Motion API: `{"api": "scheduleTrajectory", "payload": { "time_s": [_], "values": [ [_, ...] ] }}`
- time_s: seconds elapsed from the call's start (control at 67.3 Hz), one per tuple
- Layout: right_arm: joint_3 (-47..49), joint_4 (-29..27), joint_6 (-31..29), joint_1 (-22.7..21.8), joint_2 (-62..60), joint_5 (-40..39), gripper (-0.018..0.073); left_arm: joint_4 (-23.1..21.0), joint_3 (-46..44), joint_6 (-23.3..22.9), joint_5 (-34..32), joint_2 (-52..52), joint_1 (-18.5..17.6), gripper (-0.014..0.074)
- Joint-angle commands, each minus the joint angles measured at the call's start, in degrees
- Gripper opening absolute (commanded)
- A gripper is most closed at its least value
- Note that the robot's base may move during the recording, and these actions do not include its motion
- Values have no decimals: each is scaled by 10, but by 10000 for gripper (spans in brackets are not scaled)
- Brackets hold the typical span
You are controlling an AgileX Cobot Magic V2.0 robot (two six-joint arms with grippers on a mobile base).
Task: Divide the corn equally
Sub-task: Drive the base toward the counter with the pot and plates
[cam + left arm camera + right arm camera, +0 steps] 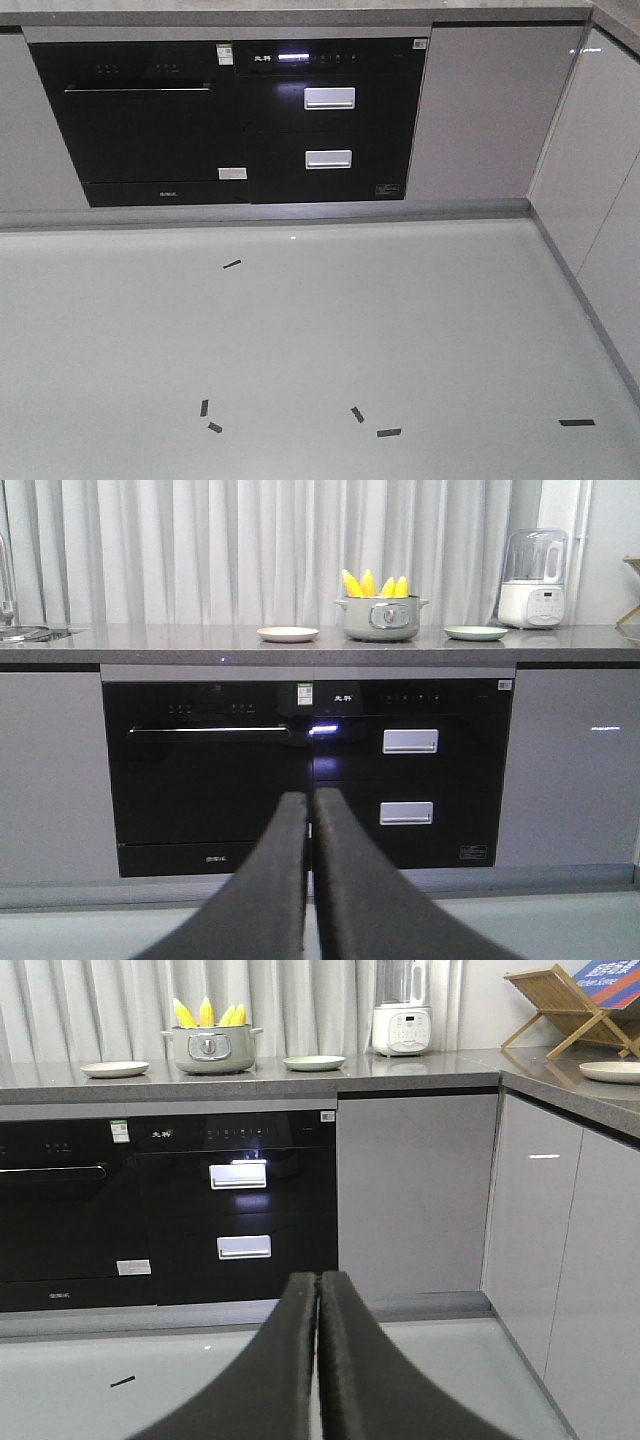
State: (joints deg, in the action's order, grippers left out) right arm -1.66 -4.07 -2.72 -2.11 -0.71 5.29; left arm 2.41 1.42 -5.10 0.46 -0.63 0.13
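Several cobs of yellow corn (374, 583) stand upright in a grey-green pot (381, 618) on the far counter, seen again as corn (209, 1012) in the pot (210, 1050) in the right wrist view. A cream plate (288, 634) lies left of the pot and a pale green plate (476, 633) lies right of it. My left gripper (310, 802) is shut with nothing in it, low and far from the counter. My right gripper (318, 1282) is shut and empty too, above the floor.
Black built-in appliances (230, 120) fill the cabinet front under the grey counter (200, 642). A white blender (533, 578) stands at the right. A side counter carries a wooden rack (565, 1005) and a plate (612, 1071). Black tape marks (389, 432) dot the floor.
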Motion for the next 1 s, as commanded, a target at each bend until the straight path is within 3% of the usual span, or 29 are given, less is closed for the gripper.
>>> {"api": "scheduleTrajectory", "payload": {
  "time_s": [0.0, 0.981],
  "values": [
    [-4, 4, 2, -3, -4, -42, -6, -4, -10, -1, -40, -10, -1, -6],
    [-4, 4, 2, -3, -4, -42, -6, -4, -10, -1, -40, -10, -1, -6]
  ]
}}
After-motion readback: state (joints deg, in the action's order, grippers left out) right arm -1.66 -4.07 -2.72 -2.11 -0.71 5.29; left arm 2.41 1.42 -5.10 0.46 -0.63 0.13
